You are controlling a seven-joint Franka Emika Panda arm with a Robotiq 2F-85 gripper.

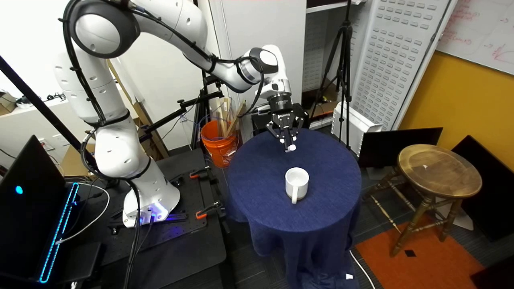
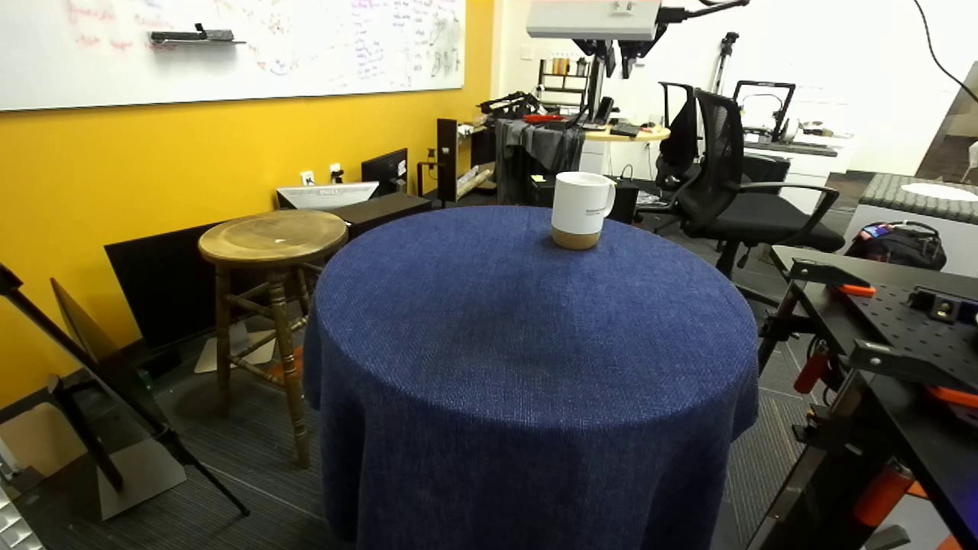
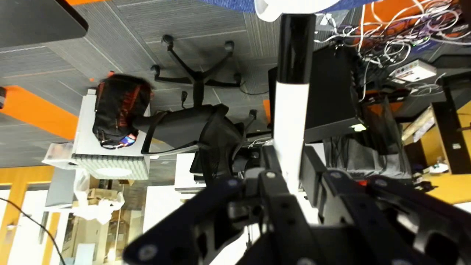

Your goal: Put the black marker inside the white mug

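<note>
The white mug (image 1: 297, 182) stands upright on the blue-draped round table (image 1: 257, 184), its handle towards the camera. It also stands near the far edge in an exterior view (image 2: 578, 206), where a cork base shows. My gripper (image 1: 288, 141) is above the table, behind the mug and apart from it. In the wrist view my gripper (image 3: 291, 165) is shut on the black marker (image 3: 291, 110), which has a white body and a black cap pointing away from the fingers. Part of the mug (image 3: 301, 5) shows at the top edge there, beyond the cap.
A wooden stool (image 1: 439, 170) stands beside the table. An orange bucket (image 1: 219, 142) with wood sticks and a black tripod (image 1: 343, 76) are behind it. The black robot bench (image 1: 192, 241) is at the other side. An office chair (image 2: 726, 168) stands beyond the table.
</note>
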